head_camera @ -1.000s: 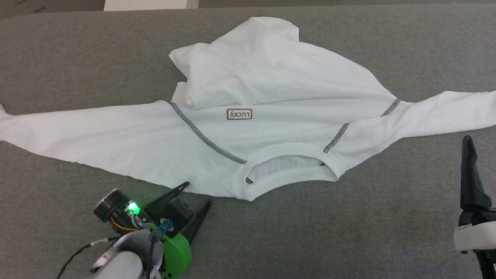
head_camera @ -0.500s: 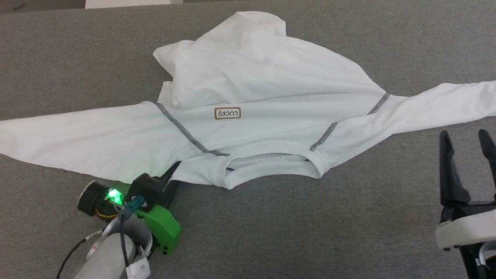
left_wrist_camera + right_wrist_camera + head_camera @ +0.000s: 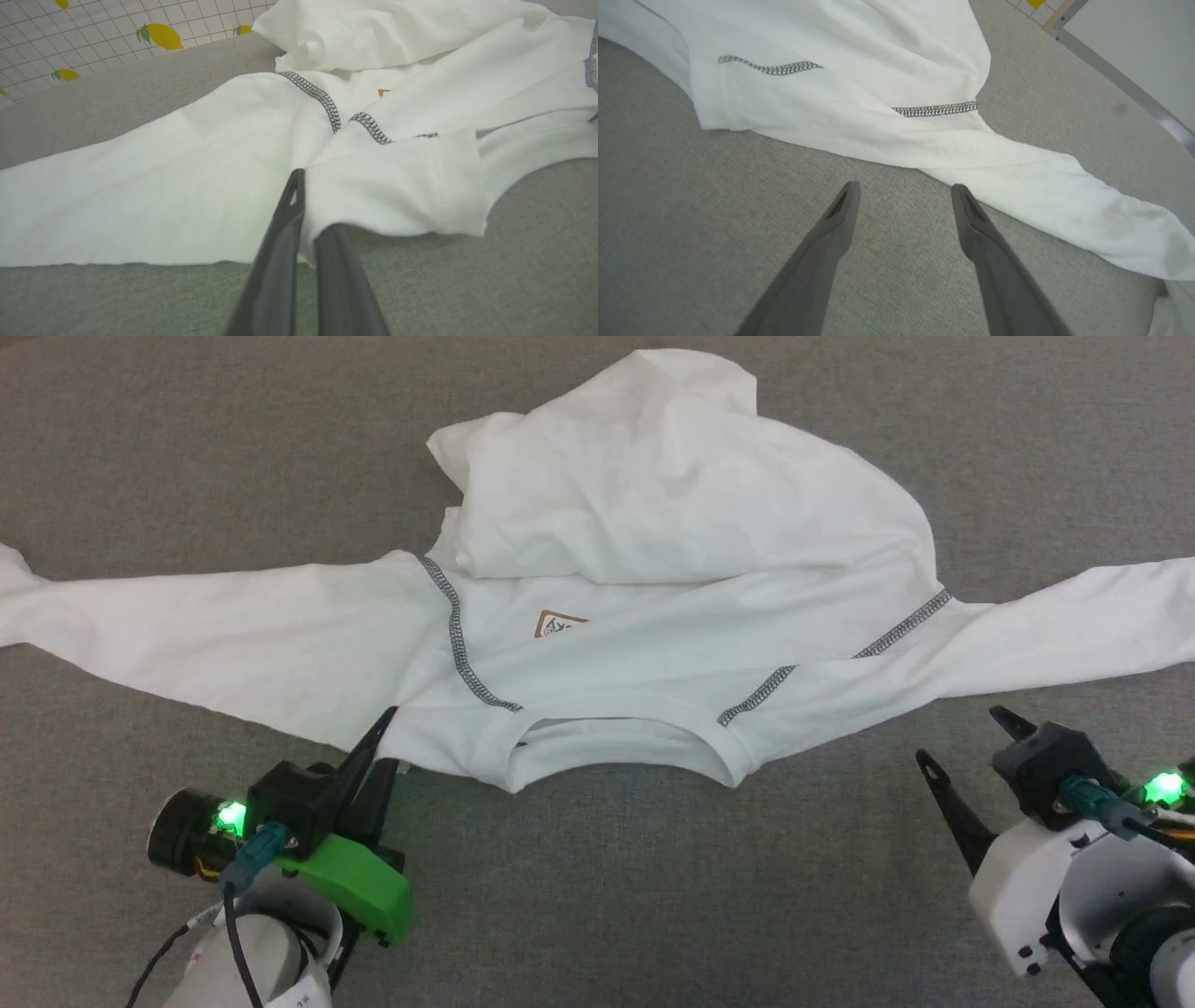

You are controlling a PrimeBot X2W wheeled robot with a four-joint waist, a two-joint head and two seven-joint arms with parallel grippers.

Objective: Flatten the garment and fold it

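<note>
Left hand point(image 3: 312, 207) pinching garment point(image 3: 163, 186) edge on grey surface point(image 3: 467, 289).

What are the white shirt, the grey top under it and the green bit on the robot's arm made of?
The white long-sleeved shirt looks like thin, soft, matt fabric: it drapes and wrinkles. The grey surface seems woven cloth or felt; close up, a fine speckled weave shows. The bright green arm cover looks like hard, smooth plastic, probably: crisp edges, even colour.

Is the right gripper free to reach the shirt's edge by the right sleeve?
Probably yes: the right gripper is open over bare grey surface, with nothing between its fingertips and the garment edge just ahead.
</note>
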